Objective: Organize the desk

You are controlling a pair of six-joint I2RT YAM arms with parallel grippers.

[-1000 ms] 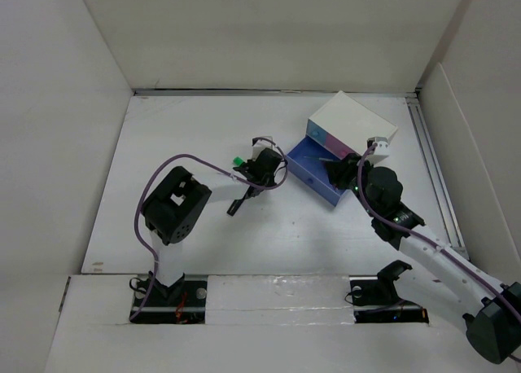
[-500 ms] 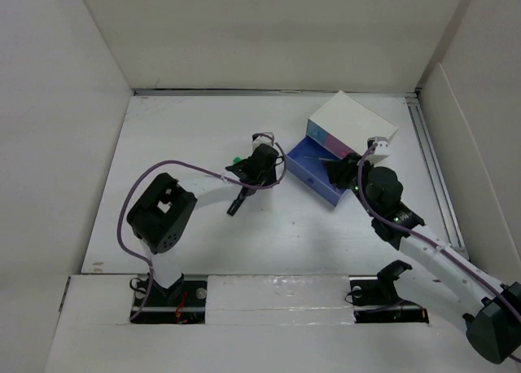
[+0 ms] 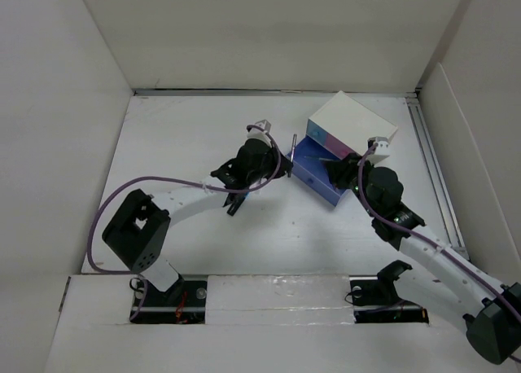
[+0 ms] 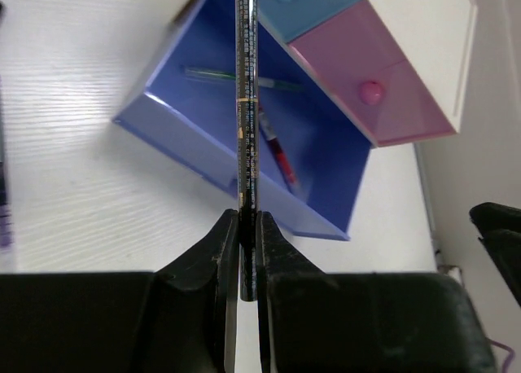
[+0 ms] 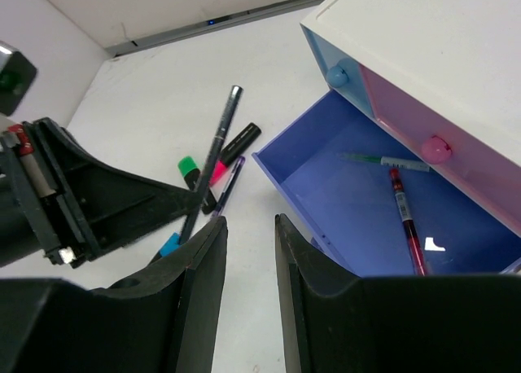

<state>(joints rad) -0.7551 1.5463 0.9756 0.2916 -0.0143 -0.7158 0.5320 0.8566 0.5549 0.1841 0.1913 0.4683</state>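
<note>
My left gripper [image 3: 278, 151] [image 4: 247, 226] is shut on a thin black pen [image 4: 244, 96], held above the white desk [image 3: 179, 137] beside the open blue drawer [image 3: 309, 168] of the small white box [image 3: 352, 119]. The pen's far end [image 3: 291, 143] points at the drawer and also shows in the right wrist view [image 5: 216, 141]. A green pen [image 4: 220, 76] and a red pen [image 4: 277, 149] lie in the drawer [image 4: 326, 169]. My right gripper [image 3: 338, 172] [image 5: 251, 226] is open and empty, just above the drawer's near corner [image 5: 281, 165].
Loose markers lie on the desk under the left arm: a green-capped one [image 5: 189, 166], a pink one [image 5: 218, 172], a black one [image 5: 241, 140], a purple pen [image 5: 230, 182] and a blue cap [image 5: 169, 244]. The box's light-blue [image 4: 305, 2] and pink [image 4: 383, 96] drawers are closed. White walls enclose the desk.
My left arm has stretched out toward the drawer, its elbow swinging left and down. The black pen it holds now points at the drawer's left edge. The right arm has not moved.
</note>
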